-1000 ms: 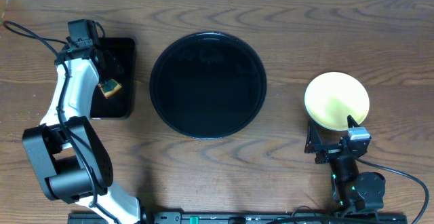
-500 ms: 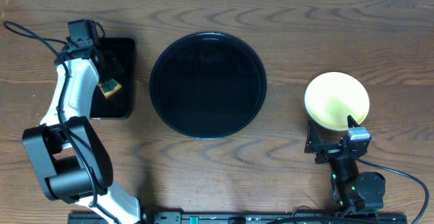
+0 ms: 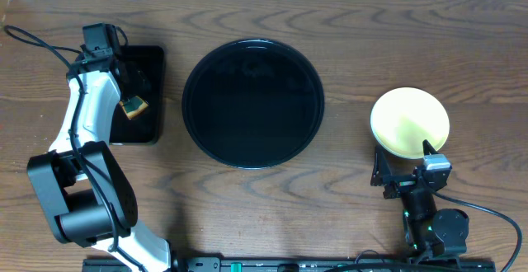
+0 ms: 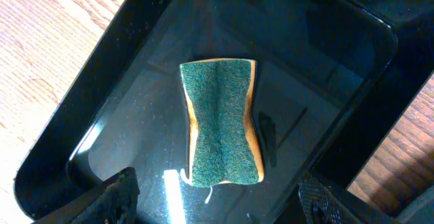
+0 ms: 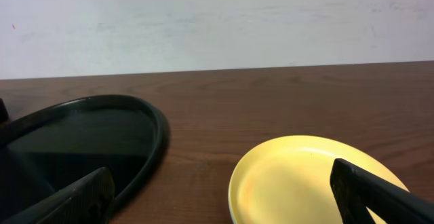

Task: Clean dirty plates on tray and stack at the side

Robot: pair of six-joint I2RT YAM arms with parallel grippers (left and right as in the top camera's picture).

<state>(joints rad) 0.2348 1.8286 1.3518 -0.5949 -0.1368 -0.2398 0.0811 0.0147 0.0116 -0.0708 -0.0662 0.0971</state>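
While the left gripper (image 4: 217, 198) is held with its jaws spread wide above the small rectangular black tray (image 4: 81, 115), a green-faced sponge (image 4: 222, 122) is seen lying flat on that tray's floor between the fingers (image 4: 119, 191), touched by neither. The pale yellow plate (image 3: 410, 122) is set on the wooden table (image 3: 346, 33) to the right of the round black tray (image 3: 253, 103), well apart from its rim. The right gripper (image 5: 224, 197) is likewise parted, with nothing gripped, at the plate's near edge.
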